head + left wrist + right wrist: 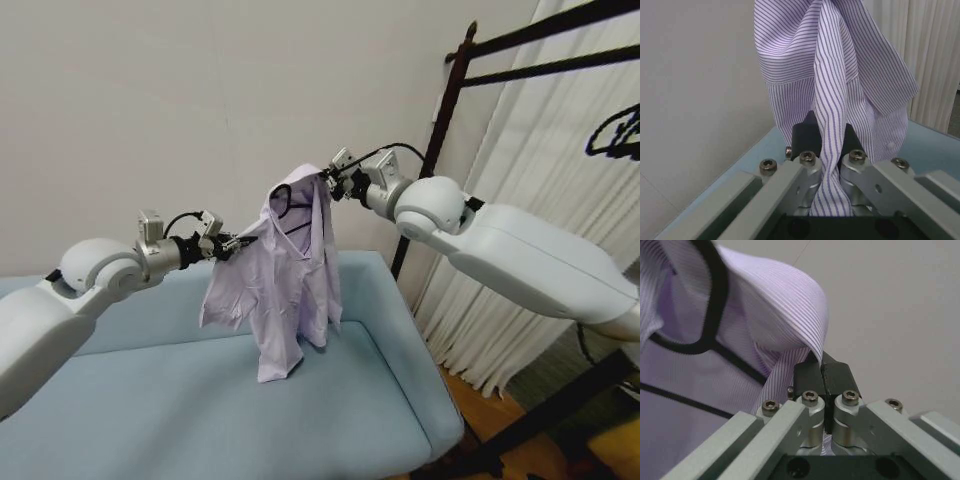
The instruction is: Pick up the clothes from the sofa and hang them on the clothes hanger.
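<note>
Shirt (290, 270) hangs long axis vertical over the sofa (150, 400), jaws of left gripper (232, 243) and right gripper (333, 178) clamped on it; rack (449, 100) stands nearer the right arm.

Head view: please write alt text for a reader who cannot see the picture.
Two robot arms hold a striped purple shirt above a blue sofa. The left gripper pinches its side, the right gripper its top, where a black hanger sits inside. A dark rack stands at the right.
</note>
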Robot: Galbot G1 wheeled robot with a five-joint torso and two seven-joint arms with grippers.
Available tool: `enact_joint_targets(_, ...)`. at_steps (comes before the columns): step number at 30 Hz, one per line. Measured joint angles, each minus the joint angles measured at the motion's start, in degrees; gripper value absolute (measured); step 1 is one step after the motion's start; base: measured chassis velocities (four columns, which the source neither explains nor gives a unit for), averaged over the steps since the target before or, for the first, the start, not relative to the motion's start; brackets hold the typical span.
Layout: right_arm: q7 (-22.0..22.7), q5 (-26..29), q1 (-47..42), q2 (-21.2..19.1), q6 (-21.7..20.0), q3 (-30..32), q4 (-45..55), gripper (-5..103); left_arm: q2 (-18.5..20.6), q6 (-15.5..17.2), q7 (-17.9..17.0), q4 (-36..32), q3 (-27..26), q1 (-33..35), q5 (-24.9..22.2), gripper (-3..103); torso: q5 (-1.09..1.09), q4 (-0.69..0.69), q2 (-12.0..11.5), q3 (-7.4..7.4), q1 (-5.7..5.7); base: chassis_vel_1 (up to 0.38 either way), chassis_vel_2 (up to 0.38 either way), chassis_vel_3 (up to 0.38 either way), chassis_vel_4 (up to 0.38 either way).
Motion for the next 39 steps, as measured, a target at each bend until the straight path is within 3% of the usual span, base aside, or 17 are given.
enact_joint_targets(8,2.1,2.2,-1.9,-0.7,-1.7,-0.3,2.6,0,-0.2,0.0,-1.1,0.0,-0.4,0.7,0.0,2,-0.01,0.02,0.0,0.0,0.0,0.0,0.0,0.0,0.0)
enact_joint_targets(13,6.7,6.6,-2.4,-1.2,-5.1,1.5,4.2,0,-0.3,0.0,-1.2,0.5,-0.7,1.8,1.4,2,-0.01,0.01,0.0,0.0,0.0,0.0,0.0,0.0,0.0)
enact_joint_targets(21,9.1,7.8,-2.2,-1.6,-7.2,2.6,5.5,0,-0.7,-0.1,-2.3,0.8,-0.5,1.8,2.8,2,-0.02,0.01,0.0,0.0,0.0,0.0,0.0,0.0,0.0)
enact_joint_targets(25,11.2,11.8,-2.7,-1.3,-7.9,2.1,7.7,0,-0.9,-0.1,-3.0,0.4,-0.3,1.3,2.3,2,-0.02,0.01,0.0,0.0,0.0,0.0,0.0,0.0,0.0)
enact_joint_targets(30,17.1,21.0,-4.4,1.3,-8.0,1.7,9.0,0,-0.9,-0.1,-3.7,-0.8,-0.2,0.7,0.3,2,-0.02,0.02,0.0,0.0,0.0,0.0,0.0,0.0,0.0)
enact_joint_targets(39,21.4,28.0,-4.7,2.7,-6.7,2.6,8.8,0,-0.2,-0.4,-3.7,-1.3,-0.8,1.4,-0.7,2,-0.02,0.02,0.0,0.0,0.0,0.0,0.0,0.0,0.0)
